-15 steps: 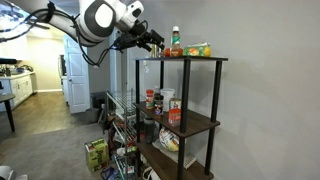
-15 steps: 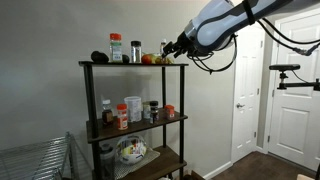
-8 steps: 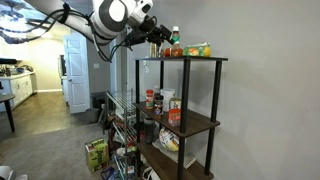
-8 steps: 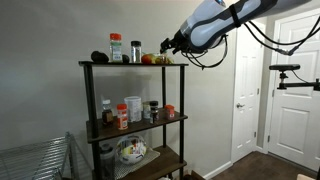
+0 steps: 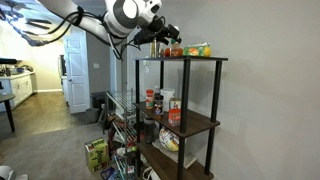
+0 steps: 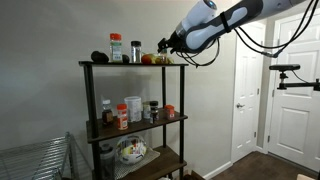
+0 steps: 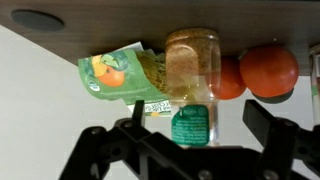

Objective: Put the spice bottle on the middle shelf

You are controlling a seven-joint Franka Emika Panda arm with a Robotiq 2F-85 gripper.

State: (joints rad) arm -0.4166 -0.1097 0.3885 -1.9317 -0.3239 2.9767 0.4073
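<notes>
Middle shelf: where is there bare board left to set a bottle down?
In an exterior view, the middle shelf shows bare board only at its end by the wall, between the last container and the post. Elsewhere it is crowded: the bottles and jars stand in a near-continuous row.

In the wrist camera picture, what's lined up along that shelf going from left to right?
A green packet with oranges printed on it → the spice bottle with a green cap → a tomato.
</notes>
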